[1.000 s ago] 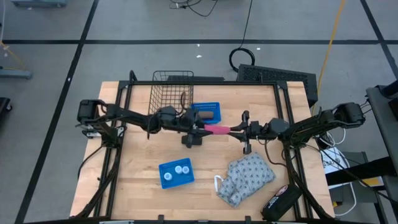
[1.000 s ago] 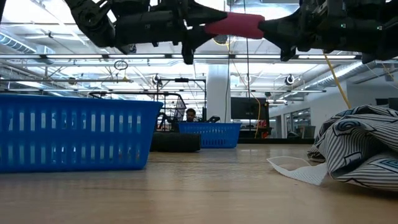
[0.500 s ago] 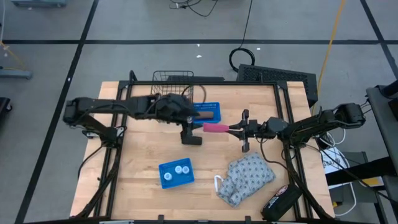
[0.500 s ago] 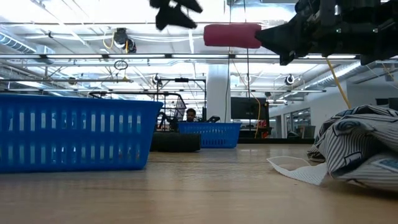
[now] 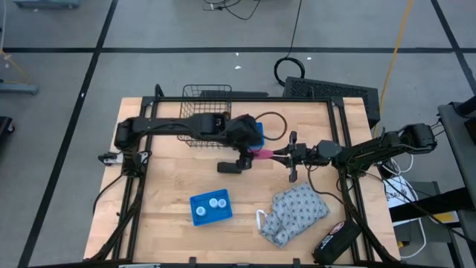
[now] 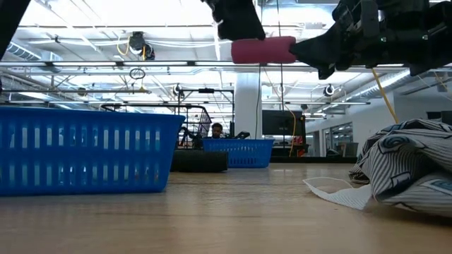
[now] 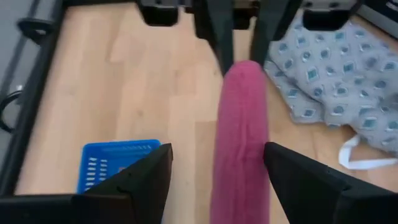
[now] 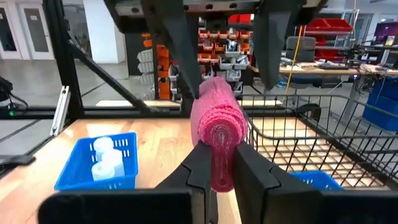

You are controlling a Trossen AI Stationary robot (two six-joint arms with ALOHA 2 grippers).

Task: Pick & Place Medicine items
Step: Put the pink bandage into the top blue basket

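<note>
The light wooden table fills the middle of the high view, edged by a black metal frame; bare wood lies open along its left side and lower left, and between the arms and the lower tray. A black wire basket stands at the upper edge of the table, left of centre. A crumpled patterned grey cloth lies at the lower right, with a black pouch at the lower right corner of the table. Two blue slatted plastic trays are seen: one at the lower centre and one in the upper centre, largely covered by the left arm. One black block lies on the wood at the centre.

The left gripper is raised above the table centre, its jaws set wide on either side of the pink oblong cloth roll, with a gap at one side and nothing gripped. The right gripper, reaching in from the right of the high view, is clamped on one end of that roll and holds it level in the air.

Three small white round medicine bottles are counted, all standing in the lower blue tray.
</note>
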